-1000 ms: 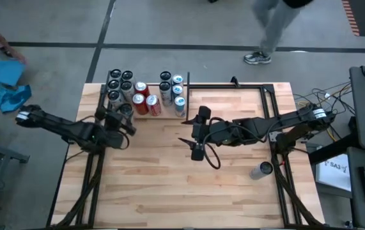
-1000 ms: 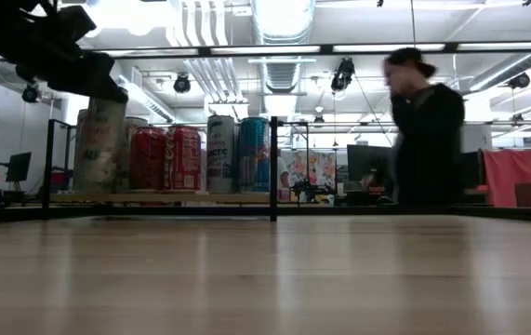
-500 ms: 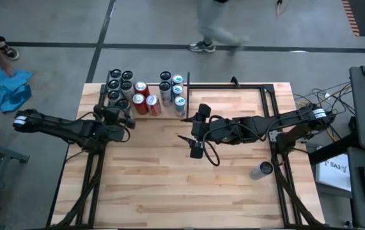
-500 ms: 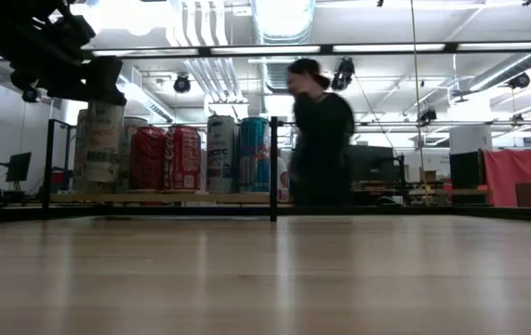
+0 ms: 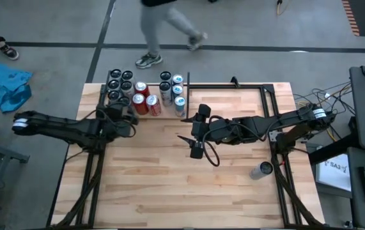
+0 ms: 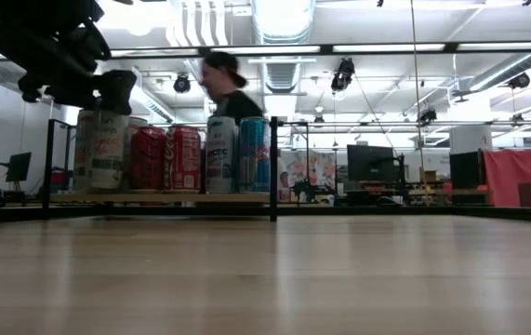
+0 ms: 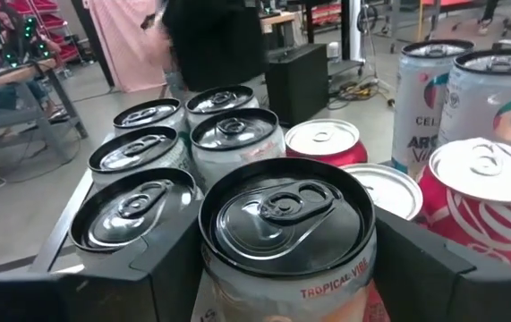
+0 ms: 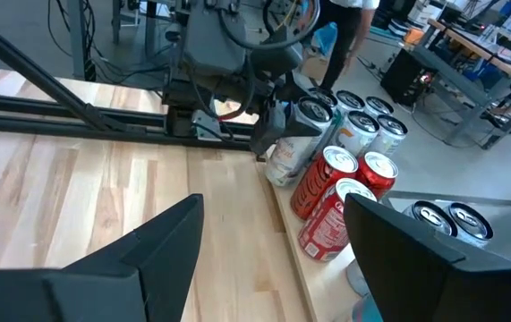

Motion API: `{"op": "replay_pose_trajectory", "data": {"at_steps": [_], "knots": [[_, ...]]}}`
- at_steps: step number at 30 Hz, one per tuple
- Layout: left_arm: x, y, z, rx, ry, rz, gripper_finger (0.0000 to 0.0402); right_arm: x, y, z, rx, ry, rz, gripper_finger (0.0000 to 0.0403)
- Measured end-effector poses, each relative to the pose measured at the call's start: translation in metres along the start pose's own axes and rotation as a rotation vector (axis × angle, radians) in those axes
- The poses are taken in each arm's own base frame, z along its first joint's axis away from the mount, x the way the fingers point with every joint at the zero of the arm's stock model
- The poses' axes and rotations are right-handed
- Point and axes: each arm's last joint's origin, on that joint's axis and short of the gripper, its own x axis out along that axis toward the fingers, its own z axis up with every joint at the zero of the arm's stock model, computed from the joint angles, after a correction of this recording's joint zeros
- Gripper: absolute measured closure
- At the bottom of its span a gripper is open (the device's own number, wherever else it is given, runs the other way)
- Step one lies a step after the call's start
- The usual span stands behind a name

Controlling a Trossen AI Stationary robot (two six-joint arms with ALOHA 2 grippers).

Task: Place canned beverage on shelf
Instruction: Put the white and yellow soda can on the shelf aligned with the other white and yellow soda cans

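Note:
The shelf [image 6: 181, 197] is a pale panel with black rods at the table's far left. Several cans stand upright on it: dark-topped ones [image 7: 148, 148], red ones [image 5: 145, 103] and tall pale ones [image 5: 172, 89]. A pale can with a dark top [image 7: 286, 224] sits between the fingers of my left gripper [image 5: 119, 115], at the shelf's near left corner beside the other cans. My right gripper [image 5: 195, 137] hangs open over the table's middle with nothing between its fingers. My left gripper pinches the pale can between its two fingers [image 7: 161, 277], on opposite sides of its upper wall [image 7: 215, 286] just below the rim. The fingers come nearly level from the table's left side. The can [image 8: 293, 139] leans a little; I cannot tell whether its base rests on the shelf.
A bare black metal frame [image 5: 233, 87] edges the table's far right. A grey can [image 5: 261, 170] stands upright near the right edge. A person walks past beyond the far edge [image 6: 223, 88]. Bare wood lies in the near half [image 5: 169, 191].
My left gripper has swung toward the table's far edge with the pale can, nearer to the cans on the shelf, and has rolled a little. The person behind the table has walked from right to left.

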Motion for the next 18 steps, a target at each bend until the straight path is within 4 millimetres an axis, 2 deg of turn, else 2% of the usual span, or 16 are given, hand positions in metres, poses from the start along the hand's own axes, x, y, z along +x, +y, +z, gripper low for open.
{"op": "replay_pose_trajectory", "data": {"at_steps": [18], "knots": [[0.015,-0.014,-0.006,0.008,0.009,0.074,0.0150,0.000,0.000,0.000,-0.001,0.000,0.000,0.0142]]}}
